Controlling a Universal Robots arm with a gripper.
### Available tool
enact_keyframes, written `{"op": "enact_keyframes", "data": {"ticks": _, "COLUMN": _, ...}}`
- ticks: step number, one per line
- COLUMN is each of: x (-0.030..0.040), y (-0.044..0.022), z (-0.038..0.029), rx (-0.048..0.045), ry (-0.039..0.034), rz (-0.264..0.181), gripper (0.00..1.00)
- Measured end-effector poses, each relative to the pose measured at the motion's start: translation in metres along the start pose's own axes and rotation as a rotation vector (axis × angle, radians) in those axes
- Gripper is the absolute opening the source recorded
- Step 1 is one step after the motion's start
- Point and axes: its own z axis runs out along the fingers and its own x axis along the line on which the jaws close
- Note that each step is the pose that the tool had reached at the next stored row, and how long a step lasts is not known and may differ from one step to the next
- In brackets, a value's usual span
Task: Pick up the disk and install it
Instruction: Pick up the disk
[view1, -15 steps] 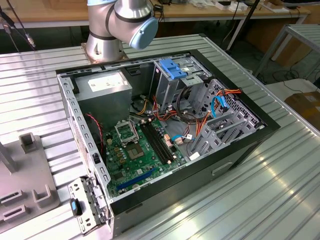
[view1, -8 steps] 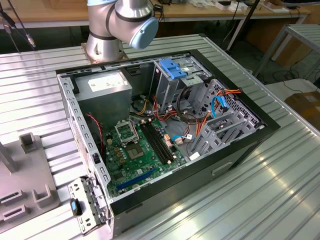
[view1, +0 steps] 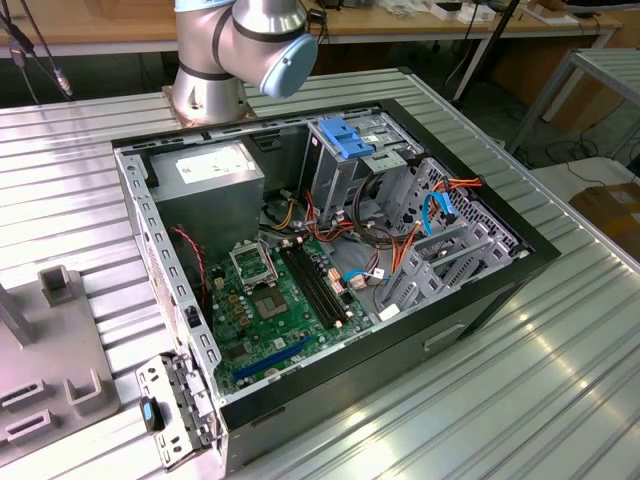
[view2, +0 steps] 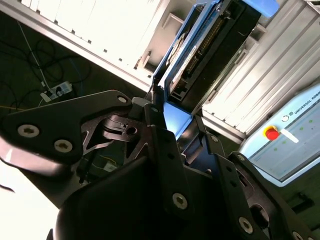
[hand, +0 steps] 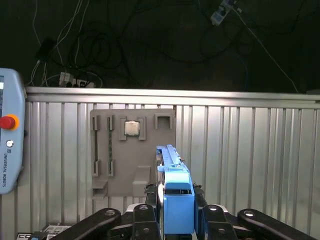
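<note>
Computer case (view1: 150, 235) open on top: clear drop over the motherboard (view1: 265, 300), hemmed at the far side by the power supply (view1: 205, 185) and the tall drive cage (view1: 345, 165). Orange and blue cables (view1: 405, 245) tangle through the bays beside the cage. In the first wrist view, beyond the gripper (hand: 175, 200) clamped on the disk (hand: 169, 159), ribbed table (hand: 240, 150) holds a grey fixture plate (hand: 131, 165) and, at the left edge, the teach pendant.

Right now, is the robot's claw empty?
No: in the first wrist view the gripper is clamped on both sides of the disk with its blue frame.
</note>
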Motion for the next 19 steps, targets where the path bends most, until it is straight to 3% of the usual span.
{"op": "enact_keyframes", "data": {"ticks": 3, "x": 0.0002, "y": -0.0071, "z": 0.0002, "rx": 0.0001, "ry": -0.0001, "rz": 0.000, "gripper": 0.36}}
{"op": "enact_keyframes", "data": {"ticks": 8, "x": 0.0007, "y": -0.0314, "z": 0.0005, "rx": 0.0000, "ry": 0.0000, "rz": 0.000, "gripper": 0.36}}
{"op": "enact_keyframes", "data": {"ticks": 12, "x": 0.0011, "y": -0.0463, "z": 0.0007, "rx": -0.0001, "ry": 0.0000, "rz": 0.000, "gripper": 0.36}}
{"op": "enact_keyframes", "data": {"ticks": 15, "x": 0.0016, "y": -0.0671, "z": 0.0010, "rx": 0.0000, "ry": 0.0000, "rz": 0.000, "gripper": 0.36}}
{"op": "enact_keyframes", "data": {"ticks": 19, "x": 0.0021, "y": -0.0875, "z": 0.0014, "rx": 0.0001, "ry": -0.0001, "rz": 0.000, "gripper": 0.36}}
